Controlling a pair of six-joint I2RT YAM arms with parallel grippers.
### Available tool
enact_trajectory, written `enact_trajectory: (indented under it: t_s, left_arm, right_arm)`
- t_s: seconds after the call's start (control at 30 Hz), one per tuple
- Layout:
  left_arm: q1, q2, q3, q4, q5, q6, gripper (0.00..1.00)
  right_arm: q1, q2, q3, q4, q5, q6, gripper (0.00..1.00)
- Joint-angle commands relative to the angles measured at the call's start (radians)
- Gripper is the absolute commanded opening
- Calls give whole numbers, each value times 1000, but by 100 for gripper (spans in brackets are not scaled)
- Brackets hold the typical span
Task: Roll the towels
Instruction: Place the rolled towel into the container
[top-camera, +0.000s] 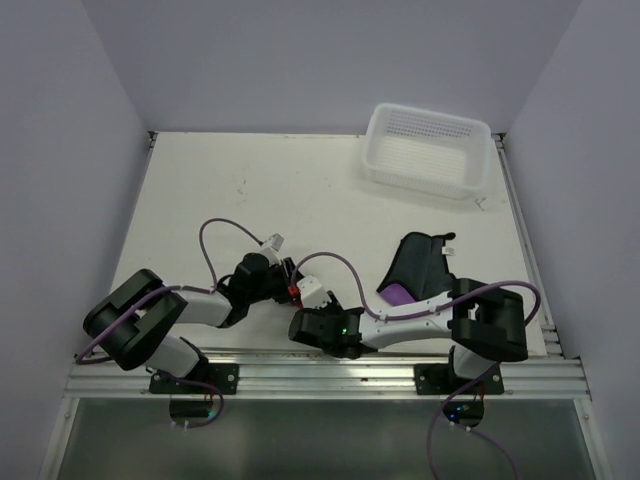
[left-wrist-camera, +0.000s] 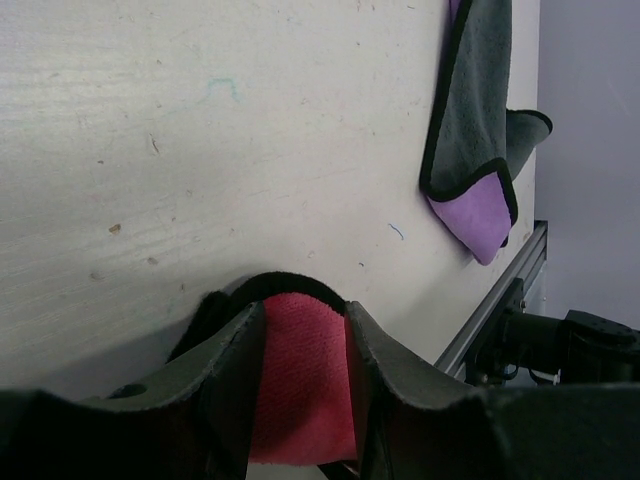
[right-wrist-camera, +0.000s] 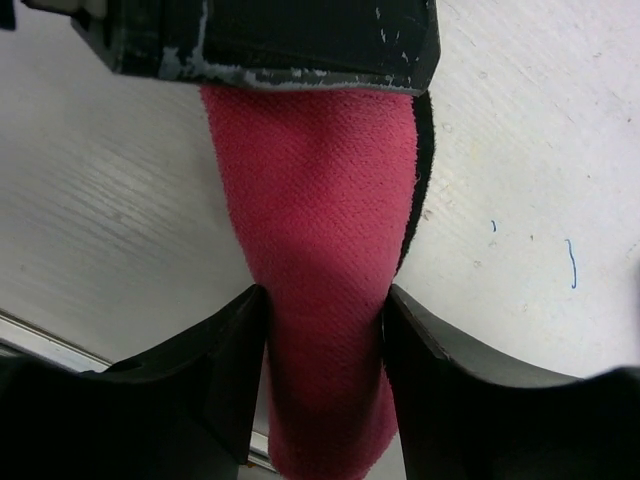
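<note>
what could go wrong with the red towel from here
Both claws, left and right, pinch the rolled red towel a little in from the table's near edge. If either lets go unevenly, the roll may spring loose or slip off the edge. The purple towel lies unrolled beside the right arm, which may drag it.

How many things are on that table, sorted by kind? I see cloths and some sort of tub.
Towels: 2, a pink-red towel between the two tools, and a purple and dark grey towel lying near the right arm.
Baskets: 1, a white basket at the far right.
Total: 3
</note>
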Motion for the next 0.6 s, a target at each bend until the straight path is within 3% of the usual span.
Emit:
enact_trajectory:
  t_s: [0.0,0.23,0.57]
  left_arm:
    - [-8,25,7,-28,14,17,42]
    - [-8,28,12,-33,19,21,42]
    - [-9,26,21,-47,22,25,41]
  right_arm:
    - [-34,-33,-10,73,-65,-18,54]
    - [-63,-45,-13,80,-84,-49,62]
    - [-85,-33,-9,131,-132,-90,66]
